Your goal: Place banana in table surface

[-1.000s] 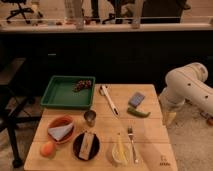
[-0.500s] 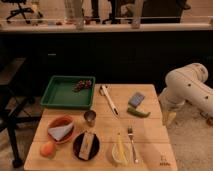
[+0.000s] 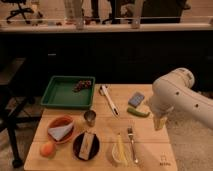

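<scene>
Camera view: banana (image 3: 120, 148) lies left of tool (image 3: 159, 123) beside table surface (image 3: 150, 145).

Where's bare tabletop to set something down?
Freest: near-right corner of the light wooden tabletop, between silver fork and right edge; the gripper sits at that edge just behind. Smaller gap between small metal cup and pale yellow banana. Crowded front-left: orange bowl, black round plate.
</scene>
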You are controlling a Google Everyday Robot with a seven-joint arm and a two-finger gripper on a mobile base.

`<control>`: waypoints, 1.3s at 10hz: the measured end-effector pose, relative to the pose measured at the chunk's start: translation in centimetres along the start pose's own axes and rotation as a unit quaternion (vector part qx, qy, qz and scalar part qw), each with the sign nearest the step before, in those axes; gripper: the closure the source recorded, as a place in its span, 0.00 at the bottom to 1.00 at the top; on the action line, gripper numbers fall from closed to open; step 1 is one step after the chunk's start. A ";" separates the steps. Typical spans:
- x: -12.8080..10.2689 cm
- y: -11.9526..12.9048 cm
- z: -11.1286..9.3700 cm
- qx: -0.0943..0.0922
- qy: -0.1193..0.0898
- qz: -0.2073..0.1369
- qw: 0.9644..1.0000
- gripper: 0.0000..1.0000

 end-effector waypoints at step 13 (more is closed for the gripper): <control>-5.6 3.6 0.1 0.018 -0.038 -0.216 0.975 0.20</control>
